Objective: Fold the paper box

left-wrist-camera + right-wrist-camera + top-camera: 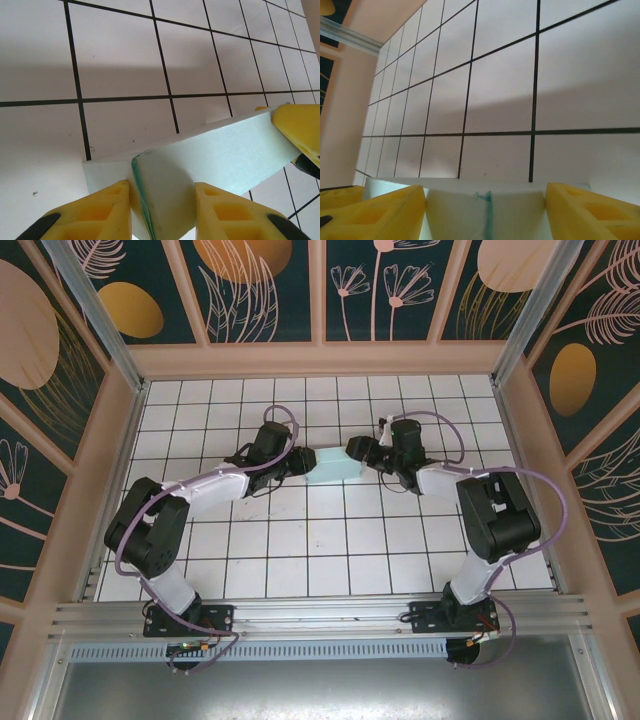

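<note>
The white tiled table with black grid lines [300,560] takes up the middle of the overhead view. The pale teal paper box [335,468] is held up over it just above centre, a shallow oblong of thin card set slightly aslant between the two grippers. The left gripper [298,462] meets its left end. At the bottom of the left wrist view its yellow fingers [107,207] clamp that end, where a darker teal flap edge shows. The right gripper [366,452] touches the box's right end with its jaws spread apart.
</note>
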You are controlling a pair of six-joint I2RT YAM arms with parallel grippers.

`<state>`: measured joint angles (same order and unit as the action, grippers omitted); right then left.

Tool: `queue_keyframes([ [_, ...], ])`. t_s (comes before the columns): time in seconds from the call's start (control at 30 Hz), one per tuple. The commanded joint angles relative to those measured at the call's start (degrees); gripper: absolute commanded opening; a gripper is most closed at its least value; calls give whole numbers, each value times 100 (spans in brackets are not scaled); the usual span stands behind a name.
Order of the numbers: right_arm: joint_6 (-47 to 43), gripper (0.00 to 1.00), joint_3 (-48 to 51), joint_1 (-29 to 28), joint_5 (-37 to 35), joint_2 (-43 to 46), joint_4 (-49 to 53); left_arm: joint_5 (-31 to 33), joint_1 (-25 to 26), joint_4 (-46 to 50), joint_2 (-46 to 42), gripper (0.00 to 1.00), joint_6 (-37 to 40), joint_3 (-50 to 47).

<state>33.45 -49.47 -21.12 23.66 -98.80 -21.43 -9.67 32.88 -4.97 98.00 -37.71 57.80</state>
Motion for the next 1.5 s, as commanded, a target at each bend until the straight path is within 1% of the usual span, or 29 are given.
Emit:
queue_keyframes([
  [0.0,-403,65,-209,-299,-66,-252,592,-131,47,392,352,24,49,-180],
  [0.13,-642,67,-407,-514,-231,-448,893,-145,47,392,351,24,49,-177],
  [0.2,-757,71,-482,-594,-265,-521,1019,-136,48,392,357,24,50,-173],
  [0.3,-700,72,-446,-583,-267,-483,973,-94,46,401,332,20,53,-328],
  [0.33,-640,69,-390,-553,-289,-432,905,-81,38,401,334,19,50,-338],
  [0.43,-316,56,-123,-317,-135,-221,566,-47,33,412,341,18,71,-367],
  [0.5,-113,44,59,-140,-10,-102,350,-52,17,396,354,17,71,-396],
  [0.57,22,37,207,-25,103,-28,186,-70,2,359,398,16,57,-414],
  [0.63,141,34,301,60,237,14,24,-105,-5,314,447,15,39,-425],
  [0.67,189,31,339,79,292,44,-58,-130,-6,296,473,14,26,-419],
  [0.7,199,24,350,83,326,45,-121,-169,-3,263,490,11,12,-419],
  [0.77,238,17,359,82,395,55,-193,-226,-6,242,518,10,-4,-405],
  [0.87,228,16,336,77,429,100,-238,-283,-5,259,525,10,10,-332],
  [0.9,212,18,318,83,408,138,-229,-294,-7,298,519,11,27,-278],
  [0.93,185,23,309,85,383,188,-221,-285,-1,327,511,13,42,-244],
  [0.97,156,33,294,88,348,240,-214,-286,-8,354,489,20,53,-240],
  [1.0,117,41,289,84,306,288,-205,-272,-10,377,476,31,55,-52],
  [1.03,57,49,283,86,253,352,-178,-264,-10,403,450,39,62,17],
  [1.1,-96,60,251,102,134,480,-99,-238,-8,493,415,56,86,223],
  [1.2,-318,75,200,182,20,644,68,-92,-19,616,361,69,63,561],
  [1.27,-502,80,182,269,41,743,139,-63,-14,664,352,76,51,807],
  [1.33,-677,83,136,374,58,841,219,-4,-17,708,319,80,56,1012],
  [1.43,-1066,84,68,540,185,973,292,254,-36,721,217,87,101,1180],
  [1.47,-1369,84,21,563,272,1019,358,382,-54,708,176,93,139,1190],
])
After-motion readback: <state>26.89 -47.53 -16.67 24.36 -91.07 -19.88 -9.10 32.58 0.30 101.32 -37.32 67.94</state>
